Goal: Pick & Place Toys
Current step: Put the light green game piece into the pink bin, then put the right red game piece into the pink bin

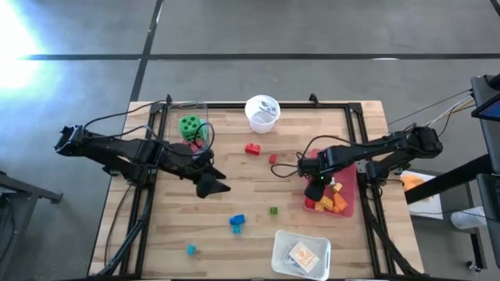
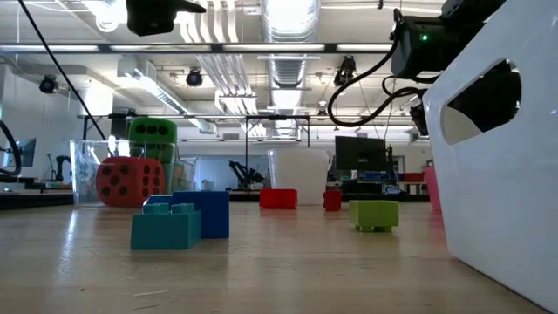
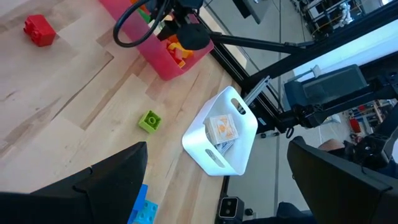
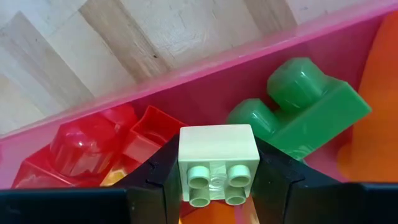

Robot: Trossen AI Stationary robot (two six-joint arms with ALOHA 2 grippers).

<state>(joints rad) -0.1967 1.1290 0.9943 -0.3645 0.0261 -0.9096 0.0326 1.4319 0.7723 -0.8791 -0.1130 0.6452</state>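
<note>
Pale green plastic identified the brick (image 4: pixel 218 163) clamped between the two dark fingers of the right hand (image 4: pixel 218 186), studs facing the wrist camera. The fingers stood partly closed, pressed against two opposite side faces of the brick. The hand hung directly over the pink tray (image 1: pixel 348 204), with the brick inside the tray's outline and just above the pieces already in it. The release would therefore appear to need only a short descent or a plain opening, with no sideways travel.

The right wrist view showed a dark green brick (image 4: pixel 301 109) and red bricks (image 4: pixel 93 152) inside the tray beneath the held brick; the high view gave only small coloured patches there. The high view placed the left hand (image 1: pixel 209 185) well clear of the pink tray, toward the desk (image 1: pixel 234 250) centre, fingers spread fully and holding nothing.

Loose toys remained on the desk: a small green brick (image 1: pixel 273 210) nearest the tray, and blue bricks (image 1: pixel 237 222) farther off, closer to the left hand. The low view showed the red die (image 2: pixel 130 180) below the green die (image 2: pixel 153 133).
</note>
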